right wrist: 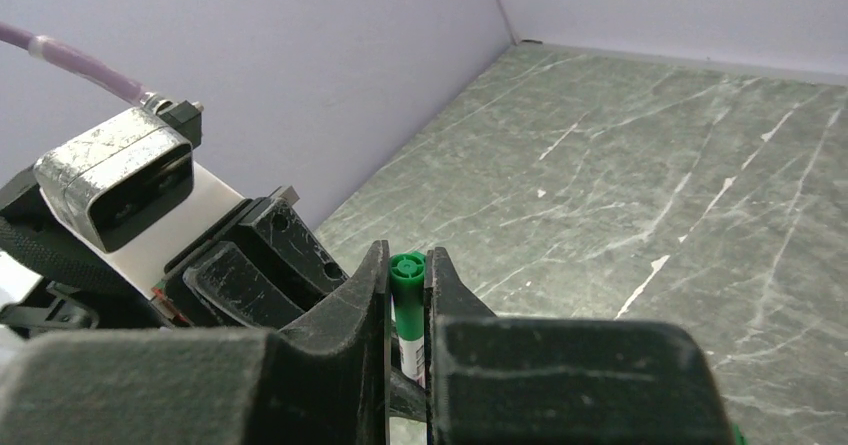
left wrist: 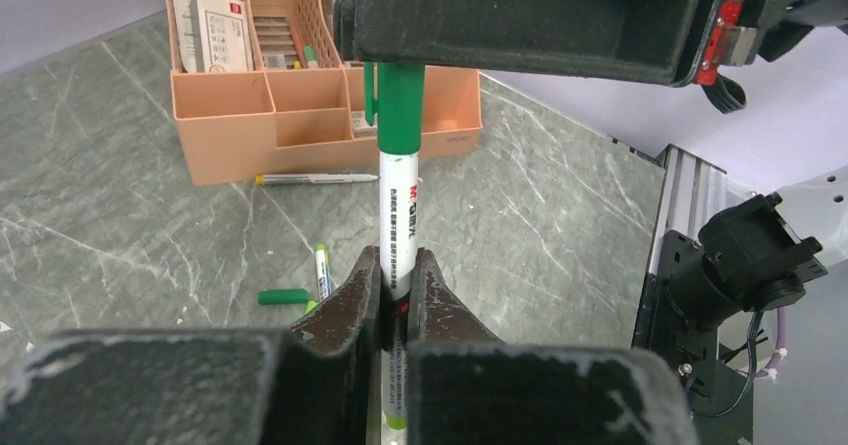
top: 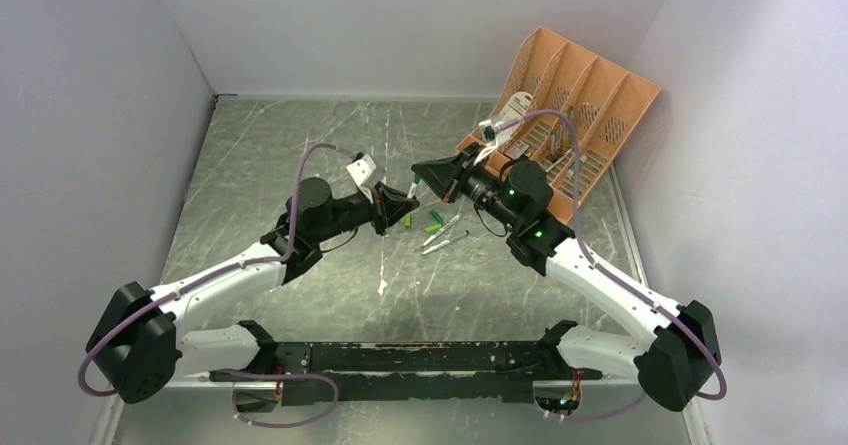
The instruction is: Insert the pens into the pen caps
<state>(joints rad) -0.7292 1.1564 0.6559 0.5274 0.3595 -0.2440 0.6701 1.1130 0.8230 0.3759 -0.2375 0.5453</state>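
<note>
My left gripper (left wrist: 398, 267) is shut on the lower body of a white pen (left wrist: 399, 220), which stands upright between its fingers. A green pen cap (left wrist: 401, 105) sits on the pen's upper end, and my right gripper (right wrist: 407, 261) is shut on this pen cap (right wrist: 406, 287) from the side. In the top view the two grippers, left (top: 405, 201) and right (top: 421, 171), meet tip to tip over the table's middle. Two more pens (top: 445, 235) and loose green caps (top: 437, 215) lie on the table just below them. Both pens (left wrist: 322, 269) and one cap (left wrist: 283, 296) show in the left wrist view.
An orange organizer (top: 590, 95) with mixed stationery stands at the back right, close behind the right arm. A grey pen (left wrist: 305, 178) lies on the table in front of it. Pale walls close the table (top: 300, 145) on the left, back and right.
</note>
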